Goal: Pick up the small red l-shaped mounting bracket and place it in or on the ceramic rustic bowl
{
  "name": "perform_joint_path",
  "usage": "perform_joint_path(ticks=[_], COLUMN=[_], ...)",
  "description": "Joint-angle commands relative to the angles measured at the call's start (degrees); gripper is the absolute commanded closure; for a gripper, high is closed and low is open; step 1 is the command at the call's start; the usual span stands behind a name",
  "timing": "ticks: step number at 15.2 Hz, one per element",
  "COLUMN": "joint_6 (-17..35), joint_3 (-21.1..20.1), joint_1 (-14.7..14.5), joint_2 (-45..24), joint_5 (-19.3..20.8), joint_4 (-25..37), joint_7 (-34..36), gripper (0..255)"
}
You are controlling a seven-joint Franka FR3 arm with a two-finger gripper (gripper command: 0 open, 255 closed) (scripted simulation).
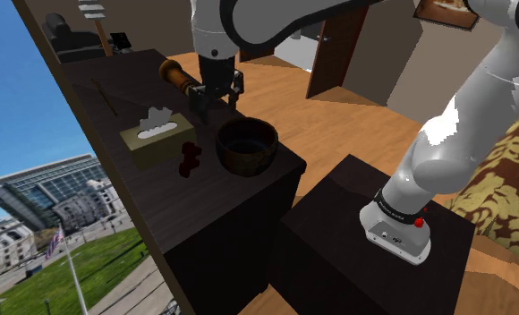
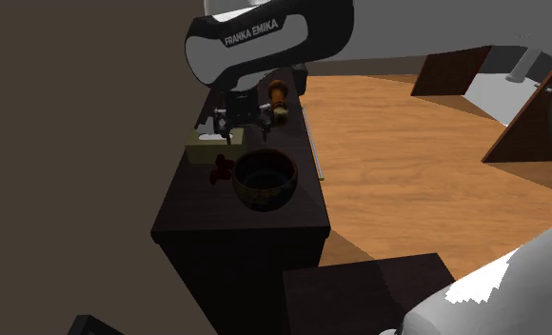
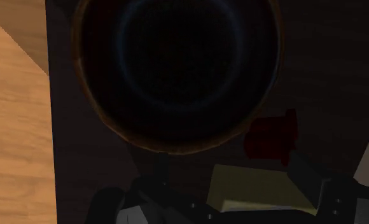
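The gripper (image 1: 216, 97) hangs in the air over the dark tabletop (image 1: 150, 192), its two black fingers spread apart with nothing between them. In the shoulder view it sits above the stretch of tabletop beyond the bowl, just beside a brown wooden roller (image 1: 179, 79) lying further along the surface.

The small red L-shaped bracket (image 1: 191, 158) lies on the tabletop, not held, in the gap between the tissue box (image 1: 157, 136) and the bowl (image 1: 247, 146). It is just beside both; whether it touches either I cannot tell. The bowl is dark brown with a rough, mottled outer wall and a dark hollow with nothing in it, and it stands near the tabletop's edge on the room side, close to the end corner nearest the stand (image 1: 387, 237). The tan tissue box, a white tissue poking from its slot, lies toward the tabletop's window-side edge.

In the second exterior view the gripper (image 2: 238, 119) hovers above the far end of the tissue box (image 2: 206, 148), with the bracket (image 2: 223, 168) and bowl (image 2: 265, 179) nearer the tabletop's end.

Looking along the gripper (image 3: 231, 167), the bowl (image 3: 177, 70) lies ahead, the bracket (image 3: 272, 137) at its rim, and the tissue box (image 3: 256, 188) closest to the fingers.
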State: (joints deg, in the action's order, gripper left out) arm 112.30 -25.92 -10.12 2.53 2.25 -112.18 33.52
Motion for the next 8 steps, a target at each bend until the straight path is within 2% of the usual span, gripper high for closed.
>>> perform_joint_path(ticks=[1,8], joint_6=[0.4,-0.7], joint_3=[-1.1,-3.2], joint_1=[-0.9,-6.1], joint_2=[-3.9,-18.8], joint_5=[1.3,7.1], joint_4=[2.7,15.5], joint_7=[2.1,9.1], gripper=[0,0])
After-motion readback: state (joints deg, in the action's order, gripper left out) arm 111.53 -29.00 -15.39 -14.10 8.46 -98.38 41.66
